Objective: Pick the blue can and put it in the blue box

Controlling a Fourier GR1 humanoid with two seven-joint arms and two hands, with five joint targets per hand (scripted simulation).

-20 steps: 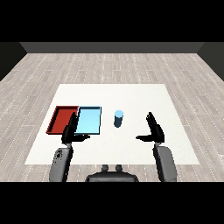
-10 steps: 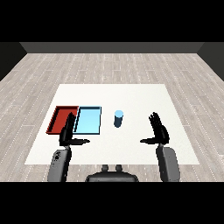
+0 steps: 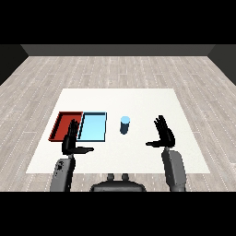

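Your right hand (image 3: 164,133) hangs open, fingers straight and thumb out, holding nothing; the can (image 3: 125,124) stands upright on the desk (image 3: 138,99) to that hand's left, near but apart, with the blue tray (image 3: 92,126) just beyond it. Your left hand (image 3: 71,138) is open and empty too, over the near edge where the blue tray meets the red tray (image 3: 62,124). Risks as I judge them: a sideways reach with straight fingers could tip the tall can before you curl round it, and your left hand could crowd the drop into the blue tray.
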